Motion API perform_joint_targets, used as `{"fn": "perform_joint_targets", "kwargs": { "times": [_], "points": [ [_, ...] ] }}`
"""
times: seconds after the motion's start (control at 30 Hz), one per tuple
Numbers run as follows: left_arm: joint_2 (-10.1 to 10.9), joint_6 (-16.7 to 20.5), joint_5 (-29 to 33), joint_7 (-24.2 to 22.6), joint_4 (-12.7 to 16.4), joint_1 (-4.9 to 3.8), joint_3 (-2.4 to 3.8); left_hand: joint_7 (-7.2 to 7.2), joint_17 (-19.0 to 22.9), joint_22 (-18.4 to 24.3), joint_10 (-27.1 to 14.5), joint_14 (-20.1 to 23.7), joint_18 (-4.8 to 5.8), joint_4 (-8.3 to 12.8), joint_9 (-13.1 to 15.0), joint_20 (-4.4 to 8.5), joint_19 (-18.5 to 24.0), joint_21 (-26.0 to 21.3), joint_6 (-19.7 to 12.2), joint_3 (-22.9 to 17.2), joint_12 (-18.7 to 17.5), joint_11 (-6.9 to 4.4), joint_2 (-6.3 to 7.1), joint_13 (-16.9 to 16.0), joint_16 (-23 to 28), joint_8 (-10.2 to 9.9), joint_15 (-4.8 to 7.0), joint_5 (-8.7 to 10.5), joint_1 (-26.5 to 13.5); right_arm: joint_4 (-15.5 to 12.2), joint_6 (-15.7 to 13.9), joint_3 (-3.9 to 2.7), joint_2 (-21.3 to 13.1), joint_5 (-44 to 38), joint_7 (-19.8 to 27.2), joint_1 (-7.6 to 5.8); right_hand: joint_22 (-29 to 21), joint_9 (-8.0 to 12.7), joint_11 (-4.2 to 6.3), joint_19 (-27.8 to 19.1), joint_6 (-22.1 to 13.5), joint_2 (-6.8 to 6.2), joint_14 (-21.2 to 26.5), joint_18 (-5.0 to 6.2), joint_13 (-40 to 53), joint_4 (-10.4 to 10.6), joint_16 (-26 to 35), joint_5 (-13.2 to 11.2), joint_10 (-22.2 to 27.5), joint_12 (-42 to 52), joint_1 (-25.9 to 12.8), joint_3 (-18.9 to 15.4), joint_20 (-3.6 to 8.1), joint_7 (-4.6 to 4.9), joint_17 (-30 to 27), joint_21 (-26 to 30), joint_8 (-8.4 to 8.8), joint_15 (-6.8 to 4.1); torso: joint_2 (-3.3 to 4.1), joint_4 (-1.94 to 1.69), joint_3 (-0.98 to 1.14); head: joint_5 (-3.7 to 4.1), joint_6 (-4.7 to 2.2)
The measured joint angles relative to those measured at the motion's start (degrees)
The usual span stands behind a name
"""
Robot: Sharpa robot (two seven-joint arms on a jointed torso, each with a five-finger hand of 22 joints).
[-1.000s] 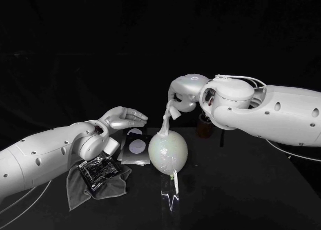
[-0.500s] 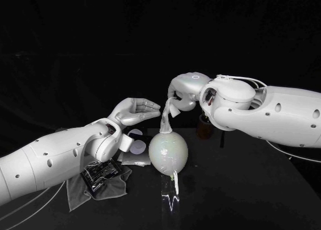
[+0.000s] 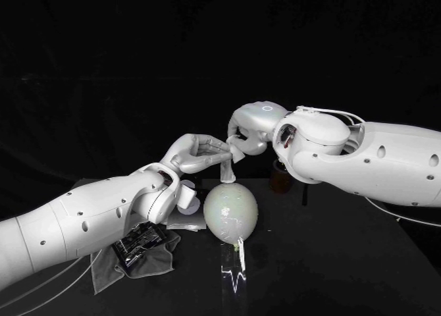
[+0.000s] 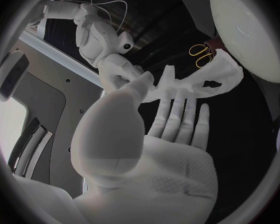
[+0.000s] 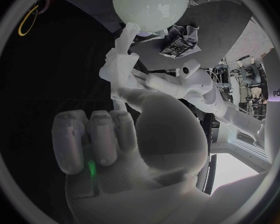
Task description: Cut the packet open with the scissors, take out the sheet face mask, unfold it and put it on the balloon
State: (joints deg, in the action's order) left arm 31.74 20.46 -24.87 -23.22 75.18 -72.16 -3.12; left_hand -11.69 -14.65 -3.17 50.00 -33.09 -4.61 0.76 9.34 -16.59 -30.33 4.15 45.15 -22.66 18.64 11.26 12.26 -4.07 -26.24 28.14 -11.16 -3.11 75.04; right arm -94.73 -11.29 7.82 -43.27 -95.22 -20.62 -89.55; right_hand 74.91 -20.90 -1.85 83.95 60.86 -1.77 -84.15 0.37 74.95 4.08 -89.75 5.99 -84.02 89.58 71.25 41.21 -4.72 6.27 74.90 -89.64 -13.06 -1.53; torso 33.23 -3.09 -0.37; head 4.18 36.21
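Observation:
My right hand (image 3: pixel 253 128) (image 5: pixel 134 134) holds the top of the white sheet mask (image 3: pixel 226 170) above the table. The mask hangs as a crumpled strip down to the top of the pale balloon (image 3: pixel 230 210) (image 5: pixel 151 4) (image 4: pixel 246 30). My left hand (image 3: pixel 196 153) (image 4: pixel 159 134) is raised beside the strip, with its fingertips at the mask (image 4: pixel 196 84). In the left wrist view its thumb and fingers stand apart, not closed on the mask. The yellow-handled scissors (image 4: pixel 201 55) stand in a brown cup (image 3: pixel 280 175) behind the balloon. The silver packet (image 3: pixel 187 209) lies left of the balloon, partly hidden by my left arm.
A grey cloth (image 3: pixel 135 266) lies at the front left with a black object (image 3: pixel 143 240) on it. A thin pale strip (image 3: pixel 237 266) lies on the table in front of the balloon.
My left arm has risen and swung right, bringing its hand from above the packet up to the hanging mask. The right hand and balloon have stayed put.

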Motion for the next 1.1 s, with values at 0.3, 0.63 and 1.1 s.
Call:
{"fn": "perform_joint_targets", "kwargs": {
  "times": [0.3, 0.63, 1.1],
  "points": [
    [-0.7, 2.9, -0.6, 1.1, -0.4, -0.05, 0.01, 0.0, -0.1, -0.1, 0.6, -0.5, 0.03, -0.5, -0.4, -0.01, -1.9, 0.4, 0.0, 1.1, 1.2, -0.2, -0.81, -0.2, -1.3, -0.9, 0.46, 0.0, 0.8, -1.2, -0.3, 0.01, -0.5, 0.0, 0.0, 0.0, 0.0, 0.0, 0.0, 0.0, 0.1, -0.23, 0.0, 0.0, 0.0, -0.2, 0.0, 0.7, 0.0, -0.1, -0.2, 0.2, -0.01, -0.08, 0.0, 0.0, 0.03, 0.0, 0.0, -0.02, 0.0, 0.04, -0.24],
    [-0.8, 5.7, -0.3, 1.5, -0.6, -0.06, 0.02, -0.24, -0.2, -0.4, 2.4, -2.1, -1.11, -0.9, -0.5, 0.0, -5.5, 0.9, 1.8, 2.4, 4.0, -0.92, -0.94, -0.9, -3.0, -1.2, 1.32, 0.0, 1.7, -1.6, -0.2, 0.03, -0.7, 0.0, 0.0, 0.0, 0.0, -0.1, -0.01, 0.0, 0.1, -1.36, 0.2, 0.0, 0.0, -0.4, -0.1, 4.8, 0.0, 0.2, -1.4, 1.3, 0.03, -0.14, 0.0, 0.0, -1.12, -0.21, 0.03, -0.06, 0.01, 0.14, -0.4],
    [-0.9, 6.4, 0.1, 1.4, 0.1, -0.07, 0.03, 1.7, 0.0, -0.3, 4.3, -4.4, -1.09, -1.4, 0.4, 0.0, -5.5, 0.9, 7.6, 1.0, 6.2, -2.81, -3.58, -1.4, -4.5, 0.9, 2.75, 0.0, 4.4, -0.4, -0.1, 0.11, 0.2, 0.0, 0.1, 0.0, 0.0, -0.3, 0.41, 0.0, 0.0, -2.56, 0.2, 0.0, 0.0, -1.0, 0.0, 9.4, 0.0, 0.2, -2.6, 2.1, 0.22, -0.25, 0.0, -0.2, -2.01, -0.21, 0.03, -0.09, 0.01, 0.01, -0.31]
  ]
}}
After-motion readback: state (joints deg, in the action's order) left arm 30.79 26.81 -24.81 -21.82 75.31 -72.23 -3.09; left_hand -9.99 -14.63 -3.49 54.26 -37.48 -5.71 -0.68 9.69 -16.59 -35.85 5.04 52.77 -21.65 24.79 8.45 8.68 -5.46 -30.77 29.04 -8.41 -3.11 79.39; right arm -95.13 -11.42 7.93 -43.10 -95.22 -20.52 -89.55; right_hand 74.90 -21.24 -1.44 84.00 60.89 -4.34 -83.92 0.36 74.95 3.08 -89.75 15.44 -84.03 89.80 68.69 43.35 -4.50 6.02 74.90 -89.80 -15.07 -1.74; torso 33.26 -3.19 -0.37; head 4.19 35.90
